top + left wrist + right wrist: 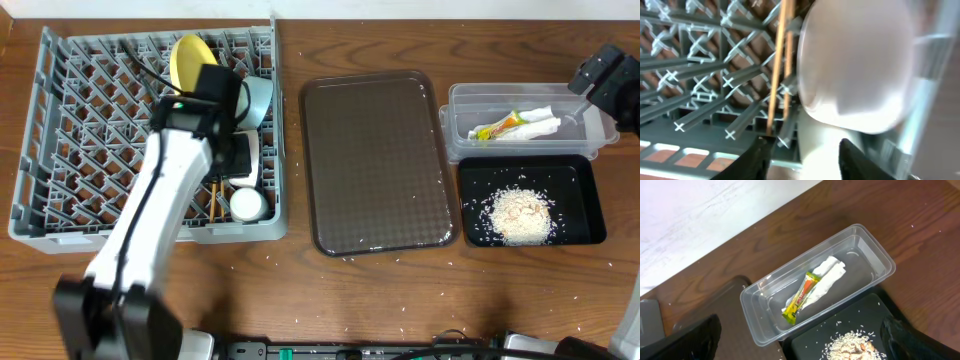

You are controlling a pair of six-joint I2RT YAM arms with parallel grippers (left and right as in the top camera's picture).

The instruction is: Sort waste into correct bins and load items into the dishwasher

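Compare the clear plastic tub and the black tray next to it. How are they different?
The clear tub is see-through with taller walls; the black tray is opaque, glossy and shallow. The clear tub holds an orange-and-green wrapper and a white napkin, while the black tray holds a heap of rice scraps. The clear tub lies nearer the wall, the black tray nearer the front. Both are rectangular and lie side by side.

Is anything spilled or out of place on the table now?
Yes. Loose rice grains lie scattered on the table around the brown tray, outside the black tray that holds the main heap.
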